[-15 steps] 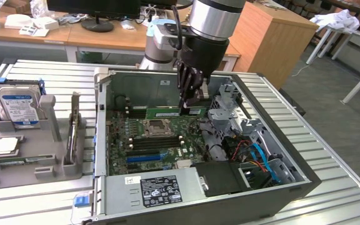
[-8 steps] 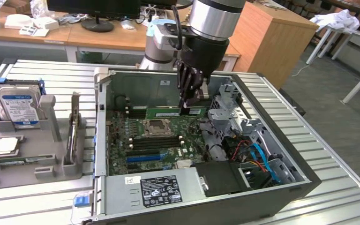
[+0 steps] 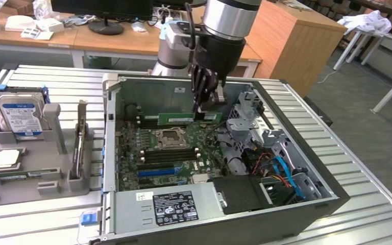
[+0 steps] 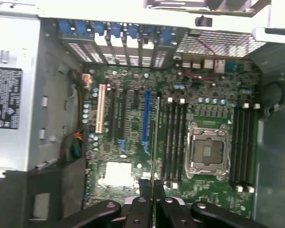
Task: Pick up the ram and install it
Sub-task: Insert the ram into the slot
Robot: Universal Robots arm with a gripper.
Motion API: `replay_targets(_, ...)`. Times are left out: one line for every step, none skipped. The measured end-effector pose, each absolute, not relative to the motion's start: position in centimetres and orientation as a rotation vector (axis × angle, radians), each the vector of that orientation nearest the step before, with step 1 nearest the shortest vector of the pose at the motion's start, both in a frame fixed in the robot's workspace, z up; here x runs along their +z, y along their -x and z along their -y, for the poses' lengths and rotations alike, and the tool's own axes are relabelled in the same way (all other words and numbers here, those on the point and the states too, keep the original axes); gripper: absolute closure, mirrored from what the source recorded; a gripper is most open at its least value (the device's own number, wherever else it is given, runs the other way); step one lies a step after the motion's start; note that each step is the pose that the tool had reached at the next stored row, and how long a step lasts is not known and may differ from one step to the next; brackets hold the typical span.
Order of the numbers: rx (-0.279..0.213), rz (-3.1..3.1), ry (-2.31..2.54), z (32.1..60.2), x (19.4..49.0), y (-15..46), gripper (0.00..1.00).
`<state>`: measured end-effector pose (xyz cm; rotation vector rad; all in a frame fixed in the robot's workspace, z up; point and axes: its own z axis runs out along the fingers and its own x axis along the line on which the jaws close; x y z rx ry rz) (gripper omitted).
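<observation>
- While the gripper [image 3: 208, 106] hangs inside the open computer case [image 3: 148, 92], its fingers are closed to a narrow gap on the ram [image 3: 175, 119], which is held on edge with its long side level.
- In the exterior view the ram sits in the upper middle of the frame, over the motherboard [image 3: 182, 171], just above the CPU socket [image 3: 171, 137] in the picture.
- Seen from the wrist, the ram [image 4: 156, 137] is a thin edge-on line between a blue slot [image 4: 147, 118] and the black memory slots [image 4: 175, 142].
- Whether it touches a slot cannot be told.
- A hard drive [image 3: 18, 115] stands in a grey holder [image 3: 53, 168] at the exterior view's left, well apart.
</observation>
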<state>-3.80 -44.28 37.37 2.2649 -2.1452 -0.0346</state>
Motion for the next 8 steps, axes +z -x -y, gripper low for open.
replay_targets(-0.034, 2.145, -2.264, 43.9, 37.4, 3.8, 0.87)
replay_targets(-0.034, 2.145, -2.264, 43.5, 37.4, 3.8, 0.87)
replay_targets(-0.033, 2.145, -2.264, 43.1, 37.4, 3.8, 0.87)
replay_targets(-0.033, 2.144, -2.264, 42.6, 37.4, 3.8, 0.87)
replay_targets(-0.032, 2.144, -2.264, 42.3, 37.4, 3.8, 0.87)
replay_targets(-0.032, 2.144, -2.263, 42.1, 37.3, 3.8, 0.87)
replay_targets(-0.032, 2.144, -2.264, 41.8, 37.3, 3.8, 0.87)
replay_targets(-0.032, 2.144, -2.263, 41.5, 37.3, 3.8, 0.87)
